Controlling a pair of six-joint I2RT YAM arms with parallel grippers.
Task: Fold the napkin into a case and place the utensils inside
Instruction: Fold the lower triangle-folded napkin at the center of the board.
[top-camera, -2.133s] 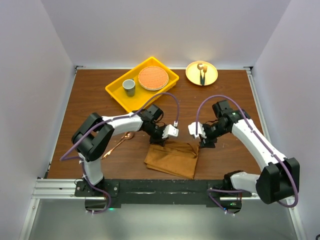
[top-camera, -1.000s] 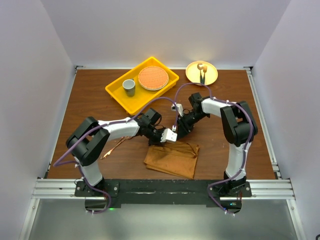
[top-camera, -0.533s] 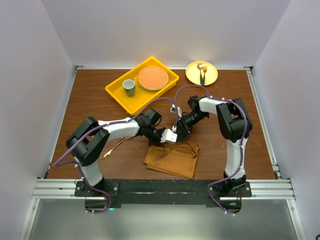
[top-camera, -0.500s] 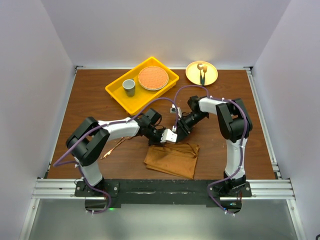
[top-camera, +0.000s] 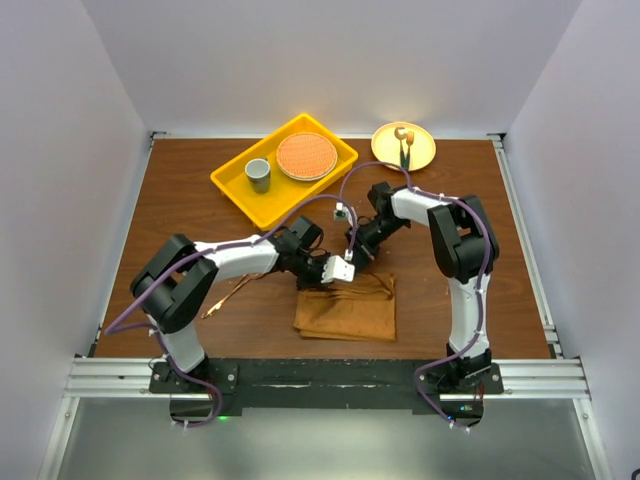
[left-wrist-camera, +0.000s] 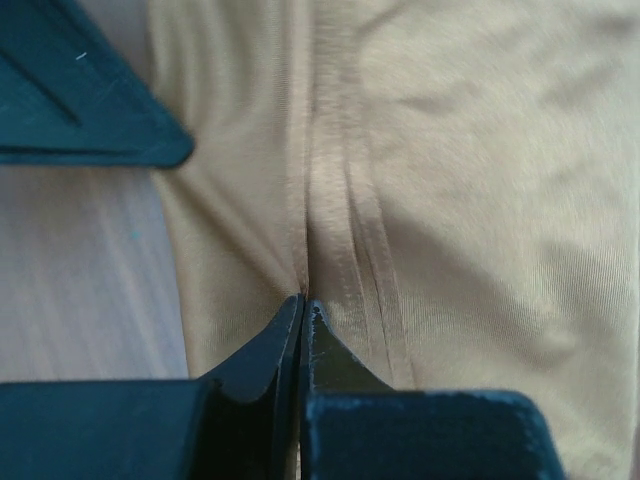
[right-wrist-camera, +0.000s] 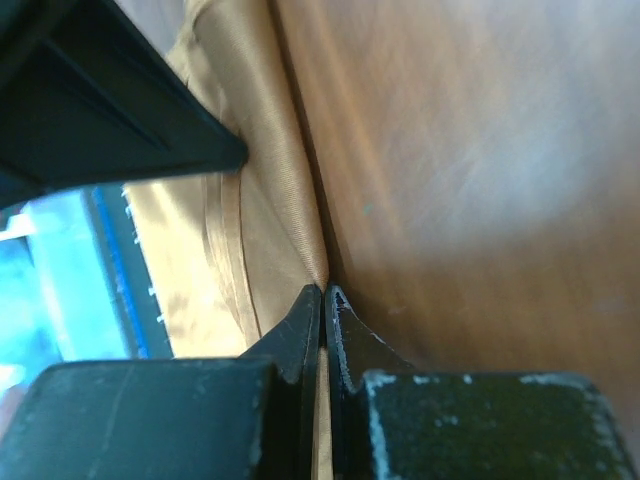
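Brown wooden table bearing the napkin — pale walls around.

Brown wooden surface carrying four things.
A yellow tray and a yellow plate sit along the far side; the folded rust-brown napkin lies near the front, the copper spoon to its left.

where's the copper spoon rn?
Top view: the copper spoon lies on the table left of the napkin, partly under the left arm.
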